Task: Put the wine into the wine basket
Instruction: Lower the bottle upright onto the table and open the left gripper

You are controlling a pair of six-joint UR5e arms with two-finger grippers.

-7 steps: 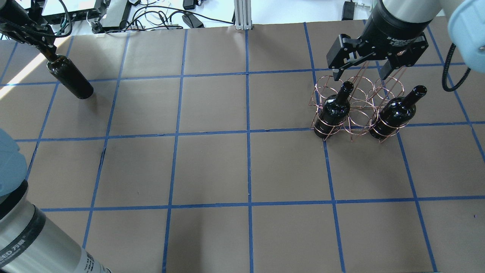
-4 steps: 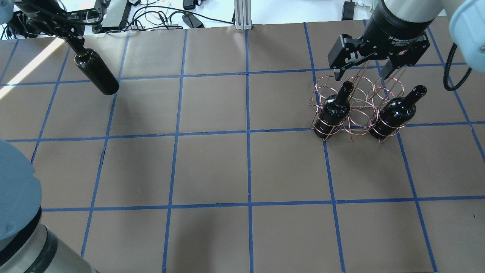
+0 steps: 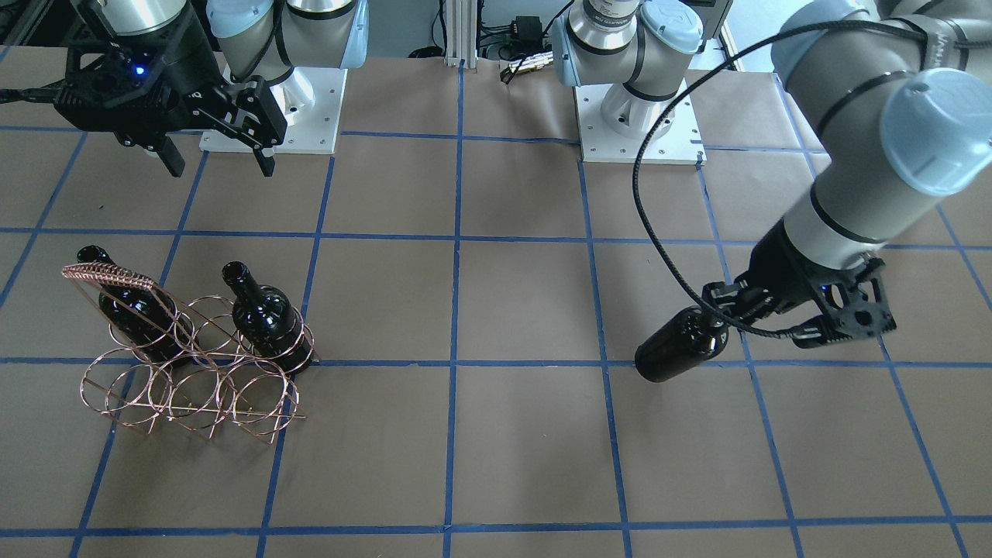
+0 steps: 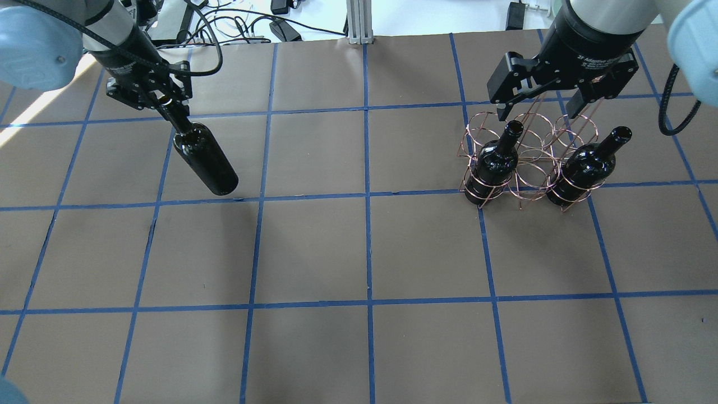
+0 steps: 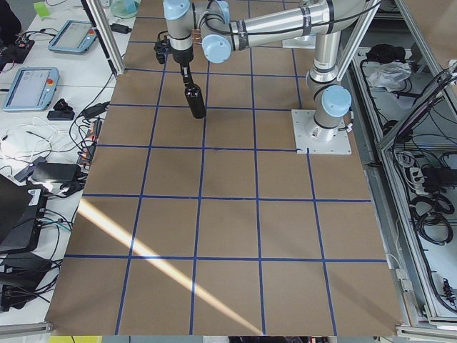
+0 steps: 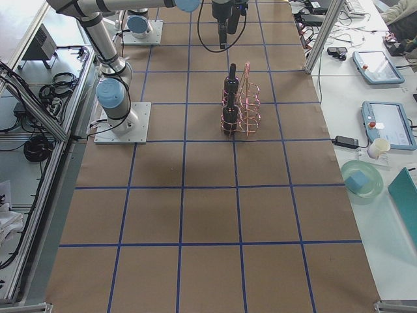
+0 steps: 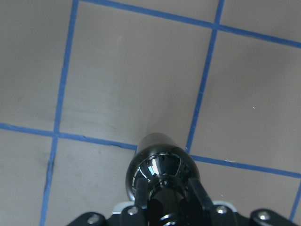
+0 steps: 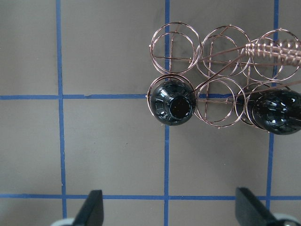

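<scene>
My left gripper is shut on the neck of a near-black wine bottle and holds it upright above the table's left part. The bottle also shows in the front view, below the left gripper, and in the left wrist view. The copper wire wine basket stands at the far right, with two like bottles in its near row. My right gripper hangs open above the basket's handle; in its wrist view the basket lies ahead of the open fingers.
Brown paper with blue tape grid lines covers the table. Cables and power bricks lie beyond the far edge. The arm bases stand at the robot's side. Several basket rings hold nothing.
My left arm has carried the bottle to the right and towards the table's middle, from the far left edge. The right gripper, basket and two bottles have hardly moved.
</scene>
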